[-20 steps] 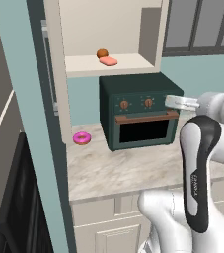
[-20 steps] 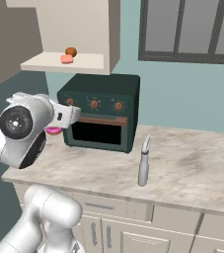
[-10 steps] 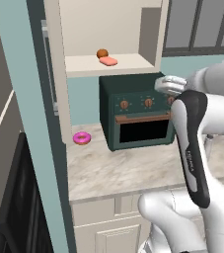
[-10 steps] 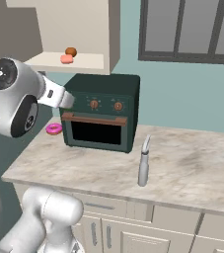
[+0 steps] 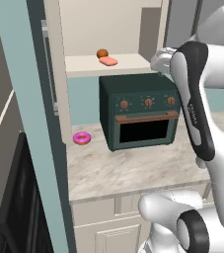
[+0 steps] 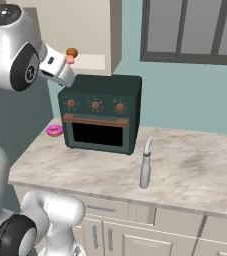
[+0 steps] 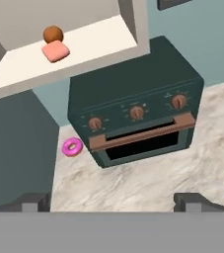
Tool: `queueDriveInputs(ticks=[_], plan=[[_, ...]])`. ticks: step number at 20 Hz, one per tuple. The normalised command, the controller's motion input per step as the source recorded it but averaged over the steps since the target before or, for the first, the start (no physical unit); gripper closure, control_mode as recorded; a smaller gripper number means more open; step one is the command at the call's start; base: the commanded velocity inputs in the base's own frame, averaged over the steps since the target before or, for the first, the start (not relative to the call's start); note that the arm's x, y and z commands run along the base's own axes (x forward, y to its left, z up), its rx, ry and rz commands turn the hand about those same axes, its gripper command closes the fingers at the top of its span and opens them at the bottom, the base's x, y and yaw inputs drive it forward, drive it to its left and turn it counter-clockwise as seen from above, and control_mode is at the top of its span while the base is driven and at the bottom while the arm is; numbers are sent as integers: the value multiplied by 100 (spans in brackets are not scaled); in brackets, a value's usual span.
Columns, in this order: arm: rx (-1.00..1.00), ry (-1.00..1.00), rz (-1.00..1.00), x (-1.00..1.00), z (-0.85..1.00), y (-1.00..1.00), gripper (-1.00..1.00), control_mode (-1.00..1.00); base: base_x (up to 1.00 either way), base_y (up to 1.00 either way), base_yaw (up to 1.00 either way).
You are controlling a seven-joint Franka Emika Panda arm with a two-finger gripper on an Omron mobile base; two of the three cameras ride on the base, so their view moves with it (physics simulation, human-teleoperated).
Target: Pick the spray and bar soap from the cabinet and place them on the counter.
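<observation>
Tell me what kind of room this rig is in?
A rendered kitchen, most likely. A dark-green oven sits on a marbled counter over cream base cabinets, an open wall cabinet hangs above it, and a donut lies beside the oven.

Base views flanking oven (image 5: 140, 111); hand view perhaps overhead.

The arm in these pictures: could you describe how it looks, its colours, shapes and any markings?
The arm is glossy white with rounded, tube-like segments, dark joint caps and a black band carrying small pale lettering, too small to read. The gripper has two small dark, blocky fingertips. No cables are visible.
</observation>
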Motion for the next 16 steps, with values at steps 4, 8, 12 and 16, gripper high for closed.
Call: queueDriveInputs(ticks=[4, 8, 12, 16], plan=[[-4, 0, 16, 35, 0, 14, -100, -100, 0, 0, 0], [-4, 0, 23, 37, -9, 13, -100, -100, 0, 0, 0], [-10, -11, 23, 21, -7, 18, -100, -100, 0, 0, 0], [-13, -25, 20, 0, 0, 18, -100, -100, 0, 0, 0]])
